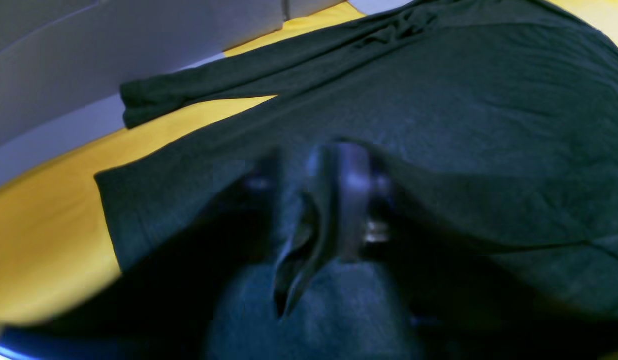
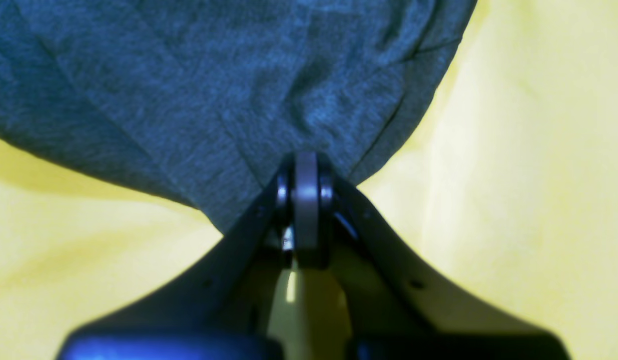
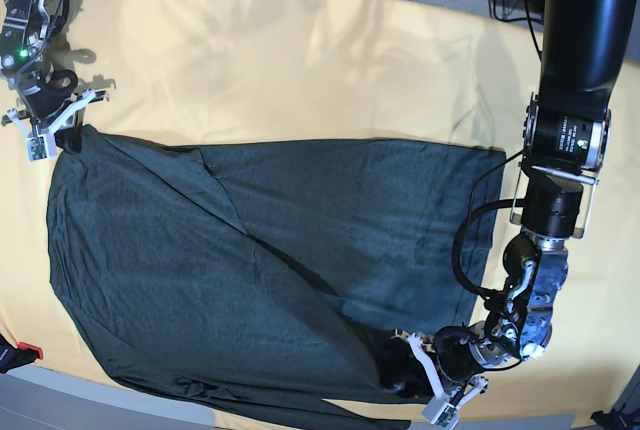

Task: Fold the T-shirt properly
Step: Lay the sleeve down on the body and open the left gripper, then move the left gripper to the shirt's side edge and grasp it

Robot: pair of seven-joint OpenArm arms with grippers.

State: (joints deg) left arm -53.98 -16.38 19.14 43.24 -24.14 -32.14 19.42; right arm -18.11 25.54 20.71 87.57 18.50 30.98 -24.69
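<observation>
While the T-shirt [image 3: 270,270] lies spread over the yellow cloth [image 3: 300,60] and fills the lower middle of the base view, I hold it at one corner. My right gripper [image 2: 305,172] is closed on a bunched corner of the fabric, at the upper left of the base view. My left gripper [image 1: 334,200] is letting go of a fold of the hem at the lower right of centre. One long sleeve [image 1: 223,82] lies flat toward the upper left in the left wrist view.
</observation>
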